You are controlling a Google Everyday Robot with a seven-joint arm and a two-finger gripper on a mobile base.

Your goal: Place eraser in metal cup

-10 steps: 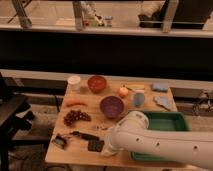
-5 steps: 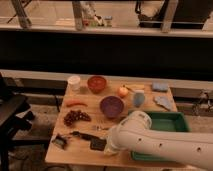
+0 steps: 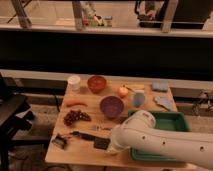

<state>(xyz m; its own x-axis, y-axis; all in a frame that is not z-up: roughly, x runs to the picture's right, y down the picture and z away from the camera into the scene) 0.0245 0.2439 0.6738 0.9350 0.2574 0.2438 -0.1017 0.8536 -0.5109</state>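
The eraser [image 3: 101, 144], a small flat black block, is up over the front of the wooden table [image 3: 85, 152]. My white arm [image 3: 155, 142] reaches in from the right. Its end, with the gripper [image 3: 111, 146], is up over the table right beside the eraser's right side and seems to hold it. The arm's bulk covers the gripper. No shiny metal cup shows; it is hidden or out of view.
A long black-handled tool [image 3: 82, 135] and a black-and-silver clip [image 3: 60, 141] lie left of the eraser. Behind are grapes [image 3: 76, 117], a purple bowl [image 3: 111, 106], a red-brown bowl [image 3: 96, 83], a white cup [image 3: 74, 82], a light-blue cup [image 3: 138, 99] and a green tray [image 3: 167, 122].
The arm's end stays at the eraser with only a slight shift. The eraser has moved right with it. Nothing else on the table has moved.
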